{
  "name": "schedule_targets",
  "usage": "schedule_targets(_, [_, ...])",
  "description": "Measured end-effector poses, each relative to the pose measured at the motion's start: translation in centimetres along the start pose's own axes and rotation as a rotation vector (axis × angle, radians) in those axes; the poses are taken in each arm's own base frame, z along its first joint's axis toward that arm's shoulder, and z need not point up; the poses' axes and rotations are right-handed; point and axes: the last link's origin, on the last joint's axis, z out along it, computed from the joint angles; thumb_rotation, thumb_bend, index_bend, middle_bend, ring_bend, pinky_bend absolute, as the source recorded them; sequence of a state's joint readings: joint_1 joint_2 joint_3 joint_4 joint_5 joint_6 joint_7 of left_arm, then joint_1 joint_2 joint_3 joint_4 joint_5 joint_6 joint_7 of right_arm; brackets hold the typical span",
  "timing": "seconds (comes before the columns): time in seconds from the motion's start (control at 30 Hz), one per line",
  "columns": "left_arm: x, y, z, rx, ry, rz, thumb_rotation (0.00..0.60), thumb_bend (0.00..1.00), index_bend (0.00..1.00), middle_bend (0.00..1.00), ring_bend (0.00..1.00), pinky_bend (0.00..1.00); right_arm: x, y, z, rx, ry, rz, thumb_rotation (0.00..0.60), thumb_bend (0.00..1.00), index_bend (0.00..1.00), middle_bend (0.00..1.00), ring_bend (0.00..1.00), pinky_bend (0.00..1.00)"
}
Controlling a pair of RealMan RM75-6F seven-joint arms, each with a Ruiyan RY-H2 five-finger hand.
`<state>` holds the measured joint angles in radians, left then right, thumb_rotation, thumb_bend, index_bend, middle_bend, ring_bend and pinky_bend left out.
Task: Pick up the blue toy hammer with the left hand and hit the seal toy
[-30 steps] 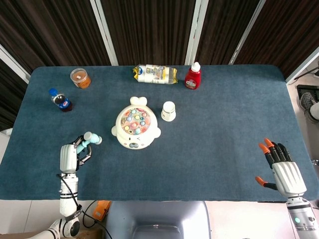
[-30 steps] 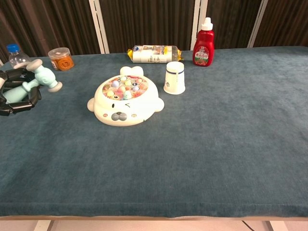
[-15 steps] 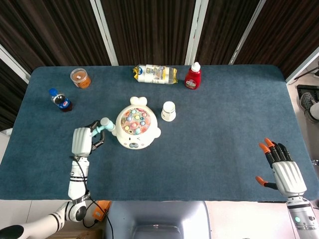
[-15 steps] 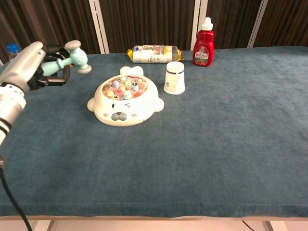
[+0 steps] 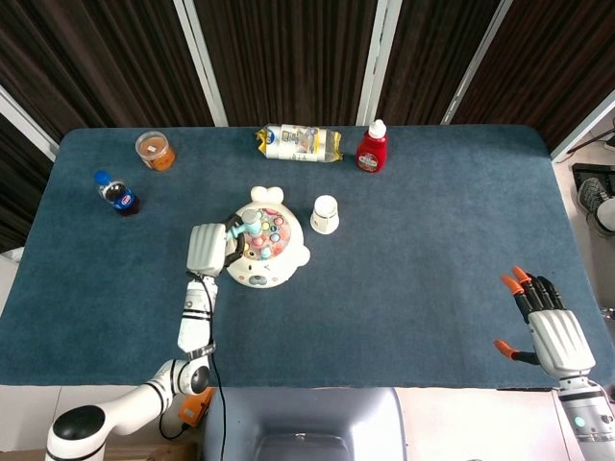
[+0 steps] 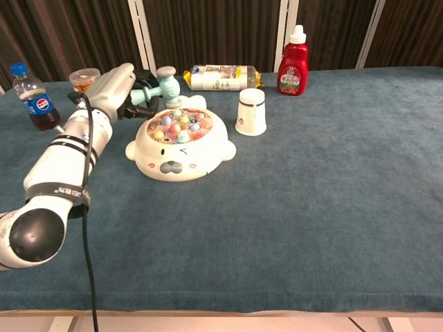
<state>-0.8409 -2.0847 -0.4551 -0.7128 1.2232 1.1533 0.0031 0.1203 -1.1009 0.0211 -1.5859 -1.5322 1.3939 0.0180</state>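
The white seal toy [image 5: 259, 252] [image 6: 181, 148] lies near the table's middle, its top filled with several coloured pegs. My left hand [image 5: 206, 248] [image 6: 118, 88] grips the pale blue toy hammer [image 5: 250, 225] [image 6: 158, 83] by its handle at the seal's left side. The hammer head hangs just above the seal's far upper edge; I cannot tell whether it touches. My right hand [image 5: 546, 322] stays open at the table's near right edge, fingers spread, holding nothing. It shows only in the head view.
A white cup [image 5: 325, 214] [image 6: 250, 111] stands just right of the seal. Along the far edge are a red sauce bottle [image 5: 372, 147] [image 6: 293, 61], a lying snack packet [image 5: 299, 143] [image 6: 221, 76], an orange jar [image 5: 155, 151] [image 6: 84, 79] and a cola bottle [image 5: 117, 192] [image 6: 30, 97].
My left arm has swung right and away from the near edge, carrying the hammer from the table's left side to above the seal toy. The right hand has stayed put.
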Motion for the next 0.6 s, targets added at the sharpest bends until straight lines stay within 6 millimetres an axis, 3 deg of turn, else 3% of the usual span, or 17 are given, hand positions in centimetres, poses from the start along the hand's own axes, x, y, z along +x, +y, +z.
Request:
schedule_targets(0.3, [-1.6,1.5,0.4,-0.001,-0.023,0.019,0.6,0.84,0.6,0.97,0.86,1.0,0.3,0.1,-0.2,0.009,0.002,0.012,0.6,0.27,0.0,0.0,0.0,0.0])
schedule_targets(0.6, [-2.4,1.2,-0.2,-0.008,-0.032,0.061,0.6,0.84,0.6,0.97,0.86,1.0,0.5,0.2,-0.6,0.021,0.004,0.022,0.6,0.27,0.0,0.0,0.0,0.0])
